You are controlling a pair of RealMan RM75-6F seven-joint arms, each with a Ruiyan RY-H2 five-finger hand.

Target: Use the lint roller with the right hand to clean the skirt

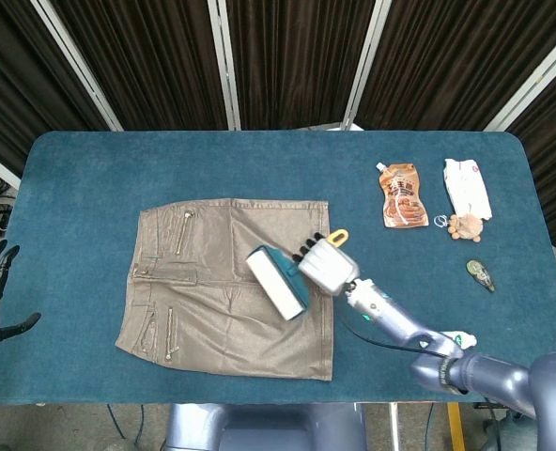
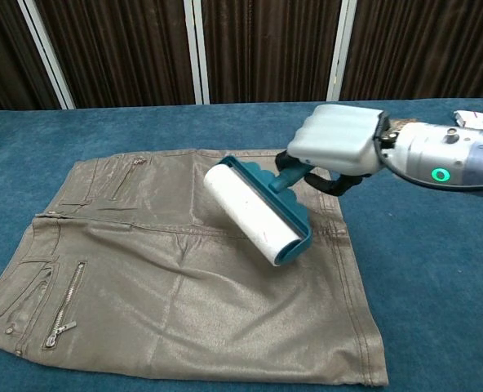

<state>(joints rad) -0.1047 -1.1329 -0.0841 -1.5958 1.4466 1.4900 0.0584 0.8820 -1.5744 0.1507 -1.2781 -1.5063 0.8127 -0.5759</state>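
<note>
On the blue table [image 1: 90, 169], my right hand [image 1: 328, 266] is gripping the lint roller [image 1: 278, 281] over the skirt [image 1: 203, 282]; next I'm pressing down and rolling.

text: none legible | orange pouch [image 1: 403, 196], upper right of head view: print seen, too small to be read | white packet [image 1: 468, 187], far upper right: red mark seen, not readable | numbers, signs: none made out

The skirt [image 1: 229, 285] lies flat with bare table [image 1: 90, 169] on every side. Left of the lint roller [image 1: 278, 280], its fabric is open. A pouch [image 1: 403, 194], packet [image 1: 468, 186] and small bits sit far right, well apart.
</note>
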